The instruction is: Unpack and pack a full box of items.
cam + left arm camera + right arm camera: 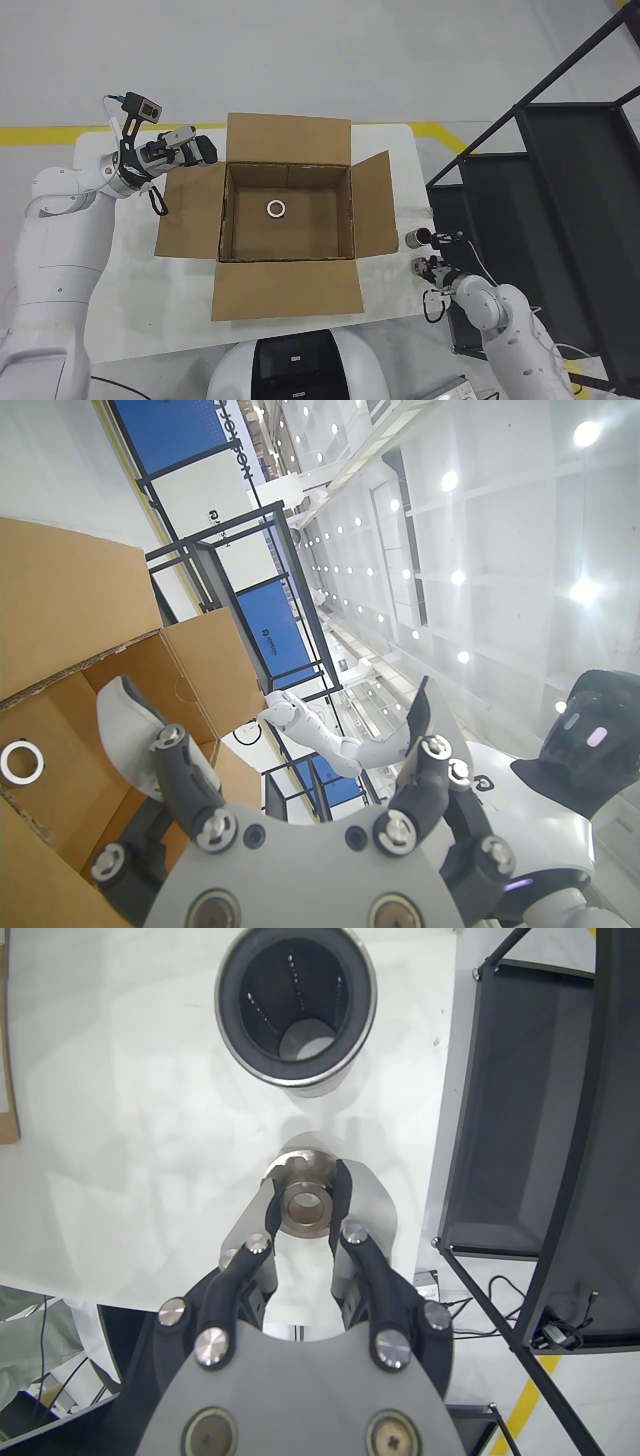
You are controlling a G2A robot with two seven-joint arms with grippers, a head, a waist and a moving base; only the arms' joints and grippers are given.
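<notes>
The white desk (130, 310) is carrying an open cardboard box (288, 290) at its middle, with all four flaps lying spread outward. Beside the desk's right edge a black metal rack (560, 200) is standing on the floor, and its dark shelves are also showing in the right wrist view (525, 1103).

The left tool (200, 148) is hovering over the box's left flap, near the far left corner of the box. Its fingers are standing wide apart in the left wrist view (272, 700), released and carrying nothing. The box's brown walls (60, 575) are showing just past them.

The right tool (432, 268) is sitting low over the right-hand strip of the desk, between the box's right flap and the rack. Its two dark pads are pressing in on a small flanged metal bushing (305, 1208), so this tool (306, 1188) is clenched around the part. I cannot tell whether the flange is touching the desk.

Just beyond that tool, a short metal sleeve (295, 1013) with a dark inner lining is standing upright on the desk (416, 238), apart from the bushing.

A single pale ring (276, 208) is lying flat on the box's floor, a little toward the far wall, and is showing again in the left wrist view (21, 762).
</notes>
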